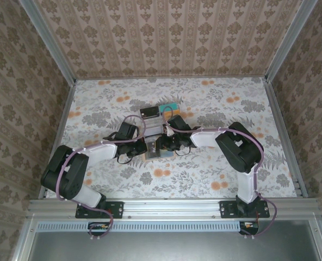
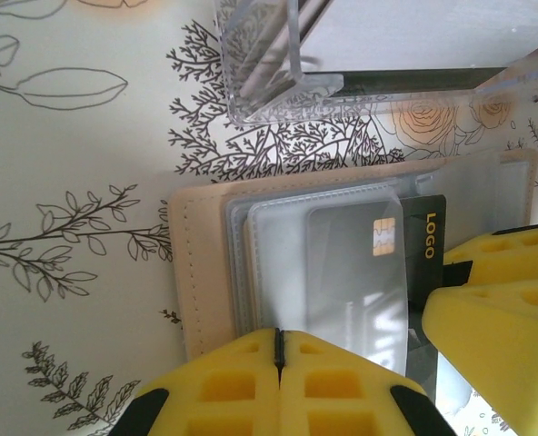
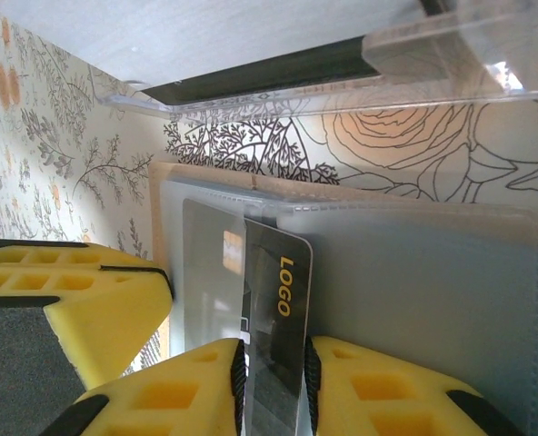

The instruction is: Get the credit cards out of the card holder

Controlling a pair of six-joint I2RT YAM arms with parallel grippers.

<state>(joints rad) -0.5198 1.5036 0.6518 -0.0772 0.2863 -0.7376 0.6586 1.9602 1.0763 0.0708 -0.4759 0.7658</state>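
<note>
The card holder [image 2: 196, 272] is partly covered. My right end effector [image 3: 273, 363] is closing on the black card [image 3: 283, 291] sticking out of it; my left end effector [image 2: 278, 345] is closed.

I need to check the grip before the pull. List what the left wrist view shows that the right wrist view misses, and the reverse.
Left wrist view: the left gripper shut, its tips meeting over the clear pocket of the card holder. Right wrist view: the right gripper closing on the edge of the black card between its fingers. Both: the LOGO print, the holder's pockets and the clear tray.
</note>
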